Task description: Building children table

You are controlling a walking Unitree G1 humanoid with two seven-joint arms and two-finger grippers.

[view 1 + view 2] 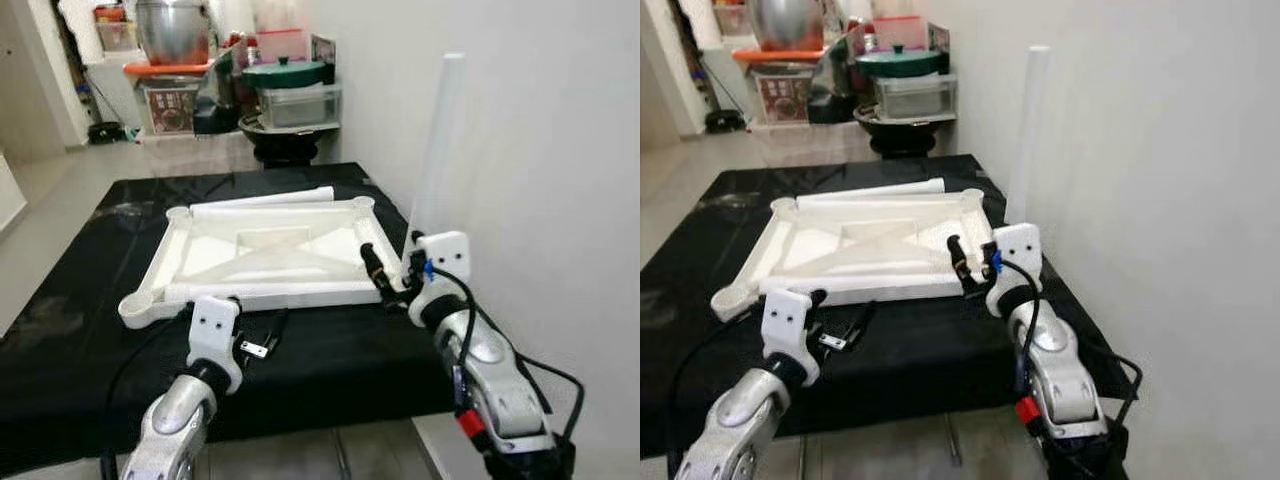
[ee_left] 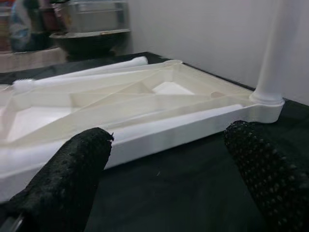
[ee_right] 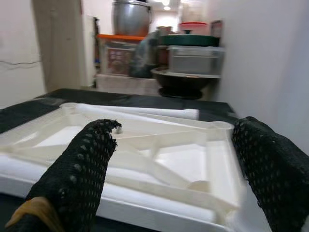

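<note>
Tabletop [image 1: 265, 250]: smooth white plastic, faint sheen. Legs [image 1: 262, 199]: the same plastic. Black cloth [image 1: 70, 330]: matt. Gripper fingers [image 2: 72, 169]: black, rough-dotted. Pot [image 1: 172, 30]: shiny metal.

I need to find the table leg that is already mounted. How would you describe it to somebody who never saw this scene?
Start at the black mat, where the white tabletop lies upside down. At its near corner by the wall, beside the right gripper, one white leg stands upright. The other legs lie flat.

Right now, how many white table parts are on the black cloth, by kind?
Tabletop: 1
Legs lying flat: 3 (two far legs, one near leg)
Upright leg: 1
Total: 5
</note>
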